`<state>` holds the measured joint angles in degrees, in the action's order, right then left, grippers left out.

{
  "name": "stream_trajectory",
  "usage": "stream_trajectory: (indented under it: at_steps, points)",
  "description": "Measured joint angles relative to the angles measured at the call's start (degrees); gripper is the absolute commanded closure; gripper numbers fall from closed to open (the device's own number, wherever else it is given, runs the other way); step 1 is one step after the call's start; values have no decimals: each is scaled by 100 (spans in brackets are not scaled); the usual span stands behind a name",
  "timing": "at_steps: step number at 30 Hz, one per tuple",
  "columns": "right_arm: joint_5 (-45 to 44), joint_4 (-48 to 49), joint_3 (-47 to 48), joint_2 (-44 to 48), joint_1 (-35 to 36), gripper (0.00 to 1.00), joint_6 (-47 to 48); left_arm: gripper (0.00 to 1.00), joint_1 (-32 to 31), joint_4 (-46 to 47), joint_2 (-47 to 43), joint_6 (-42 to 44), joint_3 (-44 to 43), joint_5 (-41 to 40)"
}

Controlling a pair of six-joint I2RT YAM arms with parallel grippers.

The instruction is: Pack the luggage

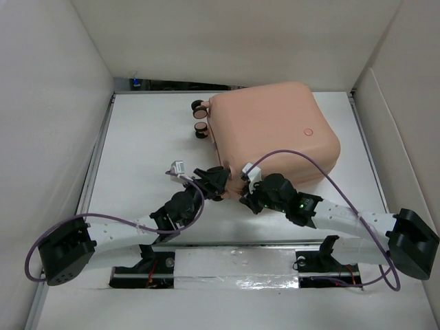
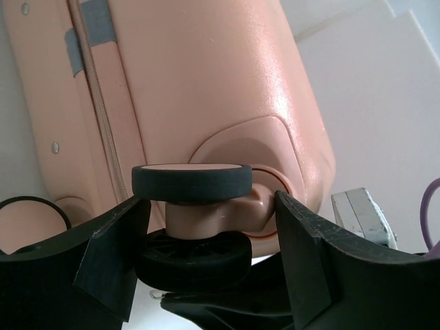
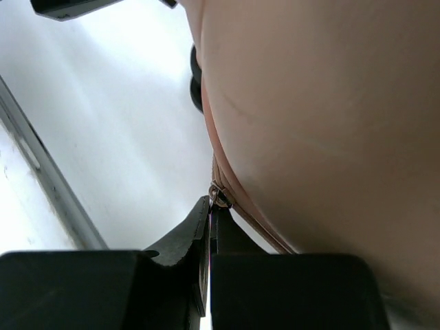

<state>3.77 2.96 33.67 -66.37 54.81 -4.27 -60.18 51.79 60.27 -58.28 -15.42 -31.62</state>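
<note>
Top external is showing the luggage [image 1: 275, 134] lying flat and closed on the counter [image 1: 141, 137], Ben, with both arms crowding its near-left corner. Why there?

Ana, I am judging that they are working on the zipper. The left tool [image 1: 214, 180] is sitting at that corner, probably to keep the luggage from sliding, and the right tool [image 1: 247, 199] is reaching the luggage's near edge just beside it.

What is the left wrist camera adding?

It is showing a wheel [image 2: 191, 180] of the luggage that the top view is hiding behind the arm. The left tool's fingers [image 2: 110, 240] are standing apart, straddling that wheel, and they are squeezing it.

And the right wrist camera?

It is looking along the luggage's seam [image 3: 237, 213]. The right tool's fingers [image 3: 185, 240] are pressing together, with their tips meeting the zipper pull [image 3: 216, 192]. Whether the pull is actually caught between them, I cannot tell. The top view is too coarse to show the pull at all.
</note>
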Motion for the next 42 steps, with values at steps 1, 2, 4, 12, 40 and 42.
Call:
stream_trajectory:
  at_steps: [1, 2, 4, 12, 40, 42]
  points:
    - [-2, 114, -76, 20, -2, 100, -13, 100, -50, -79, 20, 92, -76, -35]
    - [-63, 275, -227, 125, -4, 100, -52, 100, -83, -133, 44, 168, -146, -31]
    - [-175, 260, -420, 439, -79, 100, -125, 93, -149, -291, 140, 376, -348, 201]
    - [90, -446, -1198, 2129, -1023, 100, -501, 15, 291, -1764, 988, 1589, -1764, 2874]
    - [1060, -1661, -1578, 3783, -1902, 100, -302, 9, 4004, -3314, 3067, 5134, -4809, 5045]
    - [1093, -1681, -1580, 3812, -1912, 100, -302, 12, 4004, -3585, 3383, 5410, -5243, 5121]
